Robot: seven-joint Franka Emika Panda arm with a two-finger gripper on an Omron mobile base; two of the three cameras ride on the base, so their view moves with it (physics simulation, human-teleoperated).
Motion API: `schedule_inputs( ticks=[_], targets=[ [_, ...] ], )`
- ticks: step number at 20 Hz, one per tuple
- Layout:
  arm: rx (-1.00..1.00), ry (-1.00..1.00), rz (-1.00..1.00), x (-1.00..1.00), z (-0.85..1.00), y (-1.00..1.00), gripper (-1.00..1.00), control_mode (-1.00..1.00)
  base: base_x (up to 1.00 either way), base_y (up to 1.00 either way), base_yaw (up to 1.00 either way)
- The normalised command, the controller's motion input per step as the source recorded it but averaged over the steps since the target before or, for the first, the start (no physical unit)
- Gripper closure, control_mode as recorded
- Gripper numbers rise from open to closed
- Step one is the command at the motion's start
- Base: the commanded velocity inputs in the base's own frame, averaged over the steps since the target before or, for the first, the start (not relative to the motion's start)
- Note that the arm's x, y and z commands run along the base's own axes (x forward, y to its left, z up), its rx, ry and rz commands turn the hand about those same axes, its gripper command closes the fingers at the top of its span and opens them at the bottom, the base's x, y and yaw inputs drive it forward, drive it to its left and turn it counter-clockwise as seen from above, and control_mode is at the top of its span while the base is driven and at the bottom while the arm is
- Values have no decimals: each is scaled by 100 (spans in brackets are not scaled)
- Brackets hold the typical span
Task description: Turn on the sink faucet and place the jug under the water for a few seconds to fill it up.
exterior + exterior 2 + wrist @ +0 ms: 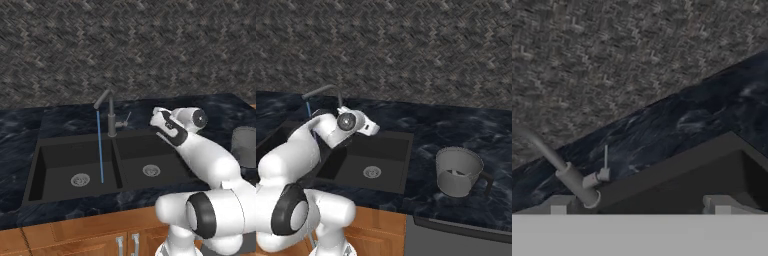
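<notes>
The sink faucet [111,119] stands behind the divider of the black double sink [35,170], its spout angled over the left basin. The water [100,150] falls from it as a thin blue line beside the left drain. My gripper [155,117] hovers over the right basin's back edge, right of the faucet's small lever [126,120]. It is open with nothing between its fingertips [558,206], and the faucet post [574,182] lies ahead to the left. The jug [458,172], translucent grey, stands upright on the counter right of the sink, well apart from the gripper [374,129].
Dark marbled counter [456,125] surrounds the sink, with a grey herringbone wall [130,45] close behind. Wooden cabinet doors [85,240] run below the front edge. The jug [245,145] sits behind my arm's elbow, near the right edge of the left base view.
</notes>
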Motion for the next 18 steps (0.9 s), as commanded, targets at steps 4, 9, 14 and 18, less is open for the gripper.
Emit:
schedule_inputs(
  ticks=[4, 9, 14, 18],
  targets=[
    [-15, 26, -12, -86, 100, -29, -100, -100, 0, 0, 0],
    [-14, 41, -12, -66, 100, -8, -100, -100, 0, 0, 0],
    [-7, 25, -9, -53, 27, 0, -100, -100, 0, 0, 0],
    [3, 0, 0, -6, 0, 0, -100, -100, 0, 0, 0]
  ],
)
